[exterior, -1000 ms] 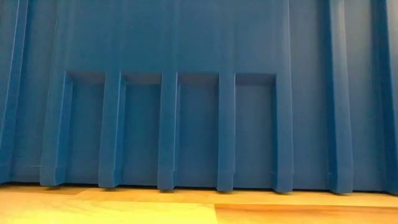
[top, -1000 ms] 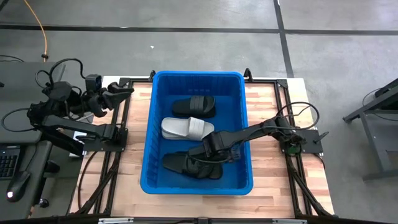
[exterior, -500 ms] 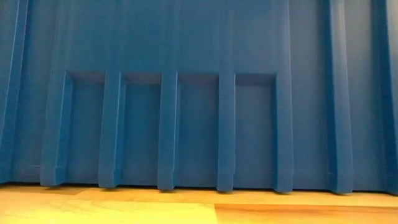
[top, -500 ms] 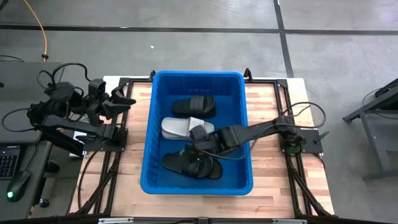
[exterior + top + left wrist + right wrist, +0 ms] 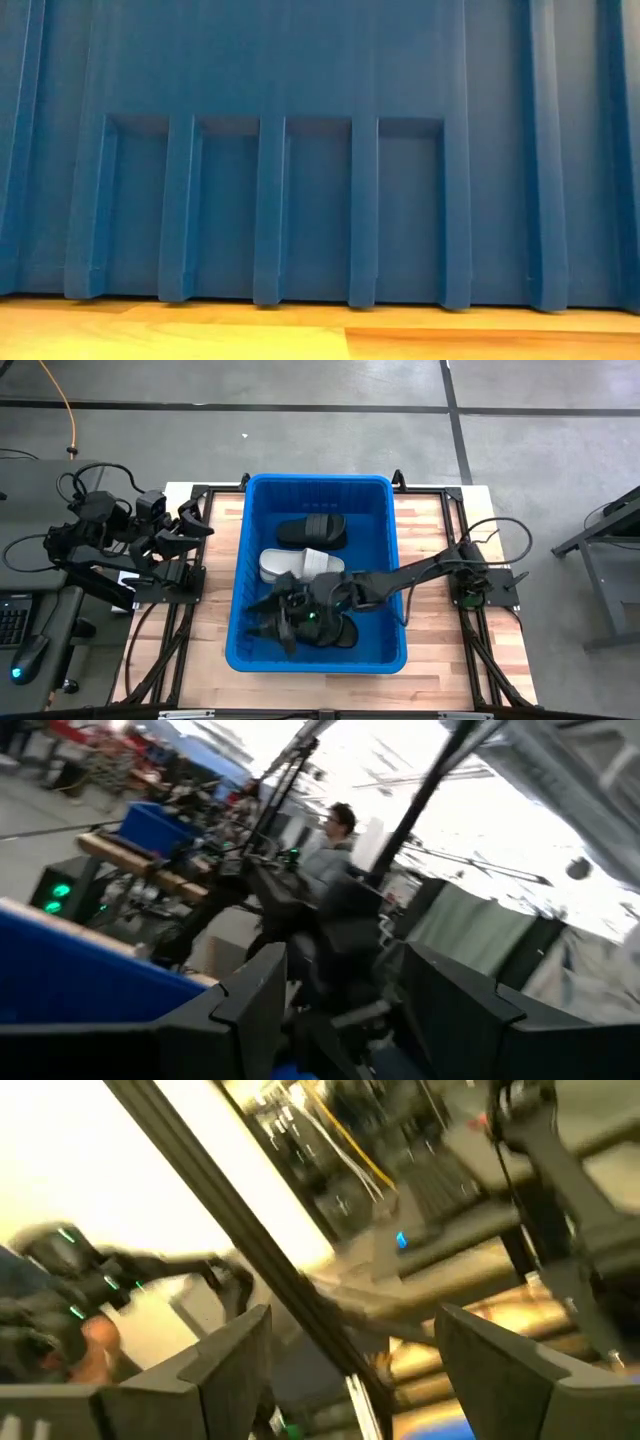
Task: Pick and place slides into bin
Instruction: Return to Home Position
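Observation:
The blue bin stands on the middle of the wooden table; its ribbed wall fills the low view. On the bin's floor lie a black slide at the far end, a light grey slide in the middle, and black slides at the near end. My right gripper is high above the bin's near left part, open and empty, tipped up toward the room. My left gripper is open and empty, raised left of the bin.
The bin takes up the table's middle. Bare wood shows at the right and along the near edge. Dark frame rails run along both sides. A person sits in the room beyond the table.
My right gripper has risen out of the bin and gone toward the table's left edge, from over the near black slides to above the bin's near left part, and has tipped upward. My left gripper has shifted slightly toward the near edge and turned a little. The slides lie where they were.

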`<state>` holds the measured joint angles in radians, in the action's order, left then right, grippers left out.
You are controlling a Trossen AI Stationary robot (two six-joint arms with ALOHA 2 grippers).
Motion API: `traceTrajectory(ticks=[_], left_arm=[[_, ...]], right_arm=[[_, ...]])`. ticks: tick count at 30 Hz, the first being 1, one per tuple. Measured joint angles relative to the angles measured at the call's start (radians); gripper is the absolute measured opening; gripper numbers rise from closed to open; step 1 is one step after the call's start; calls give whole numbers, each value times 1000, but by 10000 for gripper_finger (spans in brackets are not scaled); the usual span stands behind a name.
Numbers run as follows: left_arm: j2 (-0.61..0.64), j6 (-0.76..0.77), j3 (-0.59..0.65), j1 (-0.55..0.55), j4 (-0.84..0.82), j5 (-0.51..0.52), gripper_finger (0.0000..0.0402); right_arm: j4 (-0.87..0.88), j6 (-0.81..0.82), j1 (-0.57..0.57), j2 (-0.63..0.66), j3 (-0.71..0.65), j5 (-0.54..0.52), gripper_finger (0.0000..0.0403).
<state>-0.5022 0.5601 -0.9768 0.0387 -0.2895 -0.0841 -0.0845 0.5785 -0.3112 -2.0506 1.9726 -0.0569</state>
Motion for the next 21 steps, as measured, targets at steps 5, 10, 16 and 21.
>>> traceTrajectory(ticks=[5, 10, 16, 21], left_arm=[[2, -25, 0, 0, 6, -27, 191], [11, -65, 37, 0, 72, -53, 191], [107, -11, 283, 0, 507, -77, 191], [192, -1, 469, 0, 688, -22, 191]], right_arm=[[-209, -20, 14, 154, -230, 16, 267], [-508, -21, 21, 357, -624, -19, 267], [-770, -55, -8, 587, -970, -86, 266], [-771, -95, -30, 770, -1127, -107, 268]])
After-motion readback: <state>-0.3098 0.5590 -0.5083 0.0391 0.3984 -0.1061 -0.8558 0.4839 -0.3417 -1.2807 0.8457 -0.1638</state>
